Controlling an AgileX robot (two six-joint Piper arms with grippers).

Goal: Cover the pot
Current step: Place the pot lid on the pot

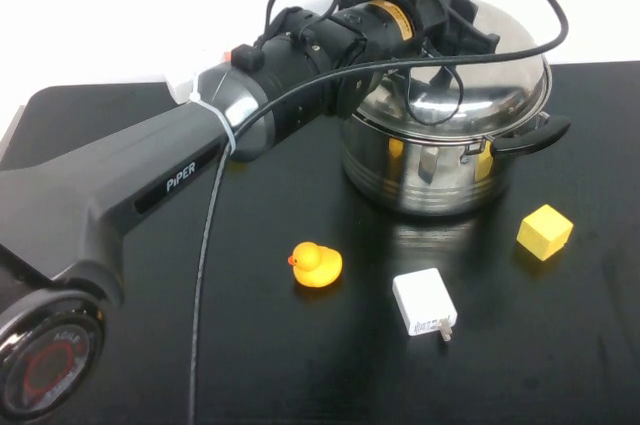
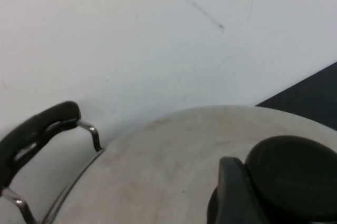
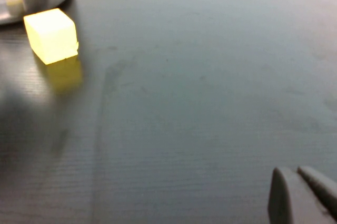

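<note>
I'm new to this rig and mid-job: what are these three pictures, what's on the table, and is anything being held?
It is a robot with two arms. The high view looks down from its own side. The left arm reaches over the pot, whose lid already sits on top. The left wrist view shows the left end effector at the lid's black knob; whether it grips is unclear. The right wrist view shows the right end effector shut, holding nothing, low over the black table. A rubber duck, a white charger and a yellow block also lie there.
</note>
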